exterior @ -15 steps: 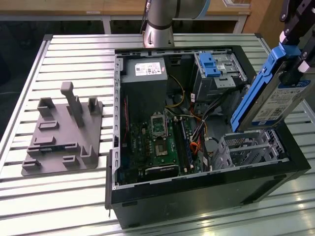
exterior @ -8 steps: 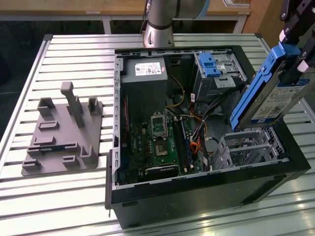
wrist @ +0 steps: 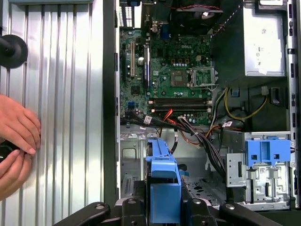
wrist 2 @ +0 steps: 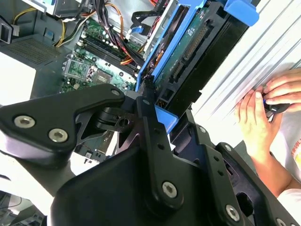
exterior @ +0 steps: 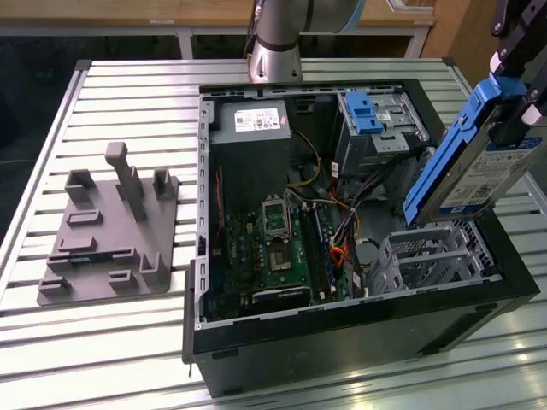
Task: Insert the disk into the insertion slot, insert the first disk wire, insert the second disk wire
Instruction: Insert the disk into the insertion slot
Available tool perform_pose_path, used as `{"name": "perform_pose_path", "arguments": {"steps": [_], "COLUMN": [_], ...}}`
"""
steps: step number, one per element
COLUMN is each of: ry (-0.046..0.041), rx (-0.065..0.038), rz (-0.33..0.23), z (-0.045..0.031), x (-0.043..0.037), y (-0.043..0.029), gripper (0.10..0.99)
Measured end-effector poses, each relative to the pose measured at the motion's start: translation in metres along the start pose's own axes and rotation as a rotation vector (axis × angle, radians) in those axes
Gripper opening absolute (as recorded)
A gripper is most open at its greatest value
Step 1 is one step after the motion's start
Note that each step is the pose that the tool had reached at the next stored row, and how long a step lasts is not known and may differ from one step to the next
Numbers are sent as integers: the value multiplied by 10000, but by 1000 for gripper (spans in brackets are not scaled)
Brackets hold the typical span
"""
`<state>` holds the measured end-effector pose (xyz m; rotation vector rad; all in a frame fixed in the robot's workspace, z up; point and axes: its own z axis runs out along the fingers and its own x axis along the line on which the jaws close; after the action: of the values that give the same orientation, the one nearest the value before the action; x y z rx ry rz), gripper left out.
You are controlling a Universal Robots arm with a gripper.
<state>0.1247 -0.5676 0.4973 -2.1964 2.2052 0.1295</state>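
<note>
The fingers (wrist 2: 153,136) are closed tight on the disk (exterior: 474,166). In the exterior view the disk is up in the air at the upper right. It is tilted, and its low end points down at the slot (exterior: 427,256). The disk is just above the slot and is not in it yet.

The slot is the silver box with little holes at the lower right, inside the black case (exterior: 342,342). The case lies open on the bench (exterior: 128,85). A taller grey bay with a blue latch (exterior: 367,111) sits behind the slot, near the top of the case. A green board (exterior: 273,248) fills the middle of the case. Orange and black wires (exterior: 342,231) run between the board and the slot.

A grey holder (exterior: 107,231) sits on the bench at the exterior view's left, apart from the case.

In the first wrist view a person's hands (wrist: 16,141) rest on the bench beside the case. They hold something small and dark.
</note>
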Motion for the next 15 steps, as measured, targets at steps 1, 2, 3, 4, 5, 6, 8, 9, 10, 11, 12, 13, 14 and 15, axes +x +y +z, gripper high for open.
{"name": "perform_pose_path", "arguments": {"steps": [1, 2, 3, 4, 5, 6, 8, 9, 10, 11, 12, 13, 14, 15], "ry": [-1, -1, 0, -1, 0, 1, 2, 1, 2, 1, 0, 2, 2, 0], "rx": [0, 0, -1, -1, -3, -3, -3, -3, -3, -4, -4, -4, -5, -5], "rz": [-3, -8, -16, -25, -37, -45, -47, -47, -48, -48, -49, -55, -61, -69], "z": [1, 2, 3, 5, 6, 7, 7, 7, 7, 7, 8, 9, 11, 16], "x": [0, 0, 1, 1, 1, 1, 1, 1, 1, 1, 1, 1, 1, 1], "y": [-5, -7, -8, -9, -10, -10, -10, -10, -10, -10, -11, -15, -20, -25], "gripper": [365, 365, 365, 365, 365, 365, 365, 365, 365, 365, 365, 365, 365, 365]}}
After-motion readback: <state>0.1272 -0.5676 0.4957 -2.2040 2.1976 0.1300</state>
